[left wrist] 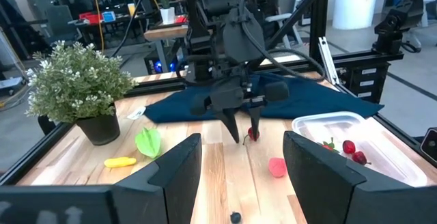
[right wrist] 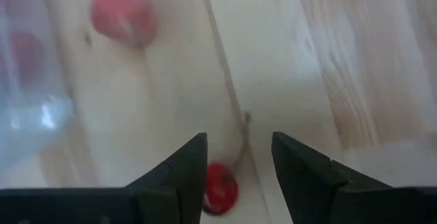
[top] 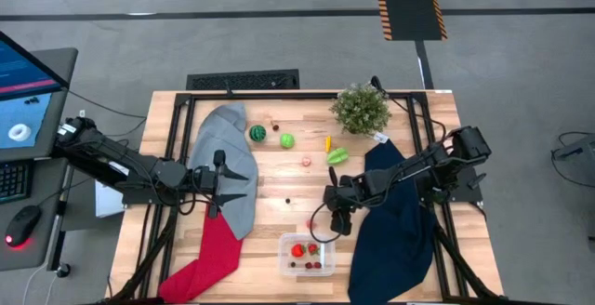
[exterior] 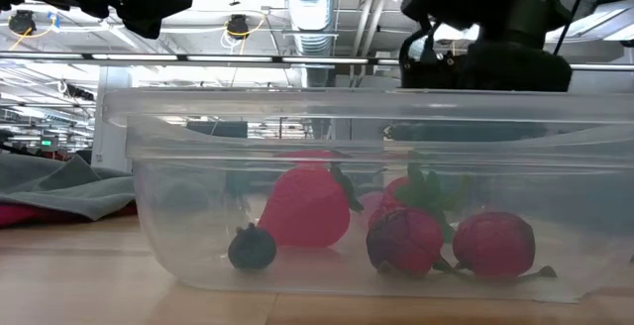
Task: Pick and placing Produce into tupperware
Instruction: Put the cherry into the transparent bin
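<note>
Right gripper (right wrist: 235,157) open over a small red cherry (right wrist: 220,188) with a thin stem, just beside the tub (top: 307,255), likely light, hard, slippery and quick to roll, so best pinched round its middle; left gripper (top: 223,186) open, well apart.

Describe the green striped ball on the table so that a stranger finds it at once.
Start at the bushy potted plant at the table's far edge. Go toward the left arm's side, to the grey cloth. The melon ball lies by its edge, darker than the plain light-green ball nearby.
</note>
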